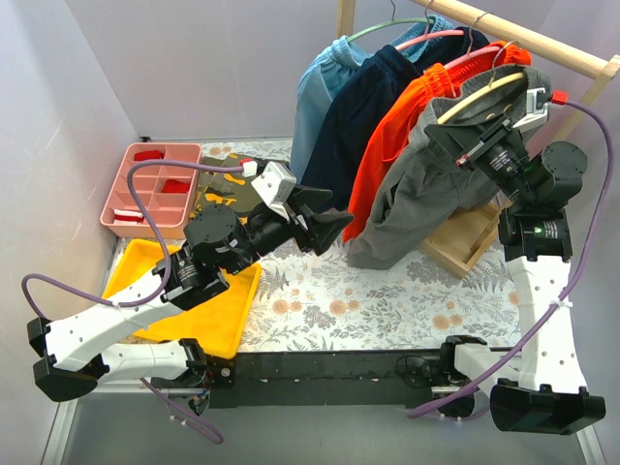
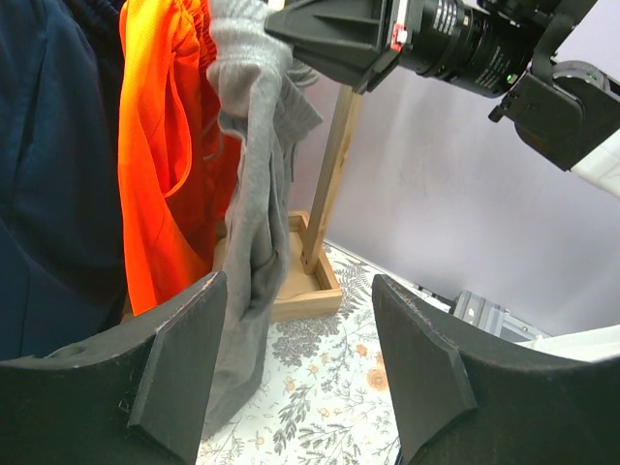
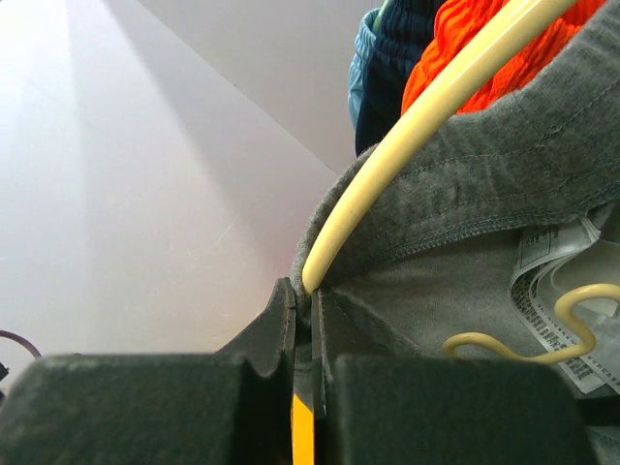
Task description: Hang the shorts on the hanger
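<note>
The dark grey shorts (image 1: 426,194) hang over the cream hanger (image 1: 481,97) at the right end of the rail, legs reaching down to the table. My right gripper (image 1: 463,136) is shut on the shorts' waistband beside the hanger's left end. In the right wrist view the jaws (image 3: 312,295) pinch grey fabric (image 3: 504,184) right under the cream hanger arm (image 3: 407,136), and its wavy lower bar (image 3: 572,315) shows inside the waistband. My left gripper (image 1: 334,228) is open and empty, low and left of the shorts. In its own view the left gripper (image 2: 300,378) faces the grey shorts (image 2: 252,194).
Orange shorts (image 1: 407,136), navy shorts (image 1: 373,107) and a teal garment (image 1: 320,87) hang on the wooden rail (image 1: 523,39). The rack's wooden base (image 1: 465,242) stands under the shorts. A pink divided tray (image 1: 155,189), a camouflage garment (image 1: 232,189) and a yellow tray (image 1: 213,320) lie at left.
</note>
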`<state>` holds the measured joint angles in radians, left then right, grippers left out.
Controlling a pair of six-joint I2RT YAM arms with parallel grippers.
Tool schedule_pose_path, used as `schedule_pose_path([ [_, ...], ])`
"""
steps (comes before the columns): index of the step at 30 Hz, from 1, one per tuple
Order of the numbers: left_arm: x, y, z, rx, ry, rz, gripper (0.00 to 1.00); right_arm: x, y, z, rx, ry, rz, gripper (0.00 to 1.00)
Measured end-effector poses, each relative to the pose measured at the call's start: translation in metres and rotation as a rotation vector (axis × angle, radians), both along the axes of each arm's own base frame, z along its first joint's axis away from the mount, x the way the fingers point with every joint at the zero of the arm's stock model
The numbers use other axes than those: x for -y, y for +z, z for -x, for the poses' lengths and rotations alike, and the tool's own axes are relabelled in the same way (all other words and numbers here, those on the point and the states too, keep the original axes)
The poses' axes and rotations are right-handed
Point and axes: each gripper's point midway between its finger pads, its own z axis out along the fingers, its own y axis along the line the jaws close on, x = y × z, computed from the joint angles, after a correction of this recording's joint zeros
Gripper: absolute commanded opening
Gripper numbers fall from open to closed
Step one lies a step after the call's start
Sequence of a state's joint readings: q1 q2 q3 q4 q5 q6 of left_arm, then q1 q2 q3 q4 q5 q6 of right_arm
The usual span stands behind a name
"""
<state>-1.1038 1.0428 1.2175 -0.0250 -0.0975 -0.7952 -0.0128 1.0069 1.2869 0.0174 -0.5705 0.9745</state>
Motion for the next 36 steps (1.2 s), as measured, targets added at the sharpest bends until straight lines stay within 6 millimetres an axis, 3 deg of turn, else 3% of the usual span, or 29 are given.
schedule_pose_path([
  [16,0.000,-0.005,0.000,-0.004,0.001,-0.023,0.61,0.013,0.026,-0.027,0.022,-0.074,-0.014,0.01],
  [27,0.000,-0.005,0.000,-0.003,0.002,-0.029,0.61,0.027,0.019,-0.049,-0.030,-0.129,-0.041,0.01],
  [36,-0.001,-0.006,0.000,-0.005,0.002,-0.032,0.61,0.040,0.015,-0.054,-0.055,-0.176,-0.080,0.01],
])
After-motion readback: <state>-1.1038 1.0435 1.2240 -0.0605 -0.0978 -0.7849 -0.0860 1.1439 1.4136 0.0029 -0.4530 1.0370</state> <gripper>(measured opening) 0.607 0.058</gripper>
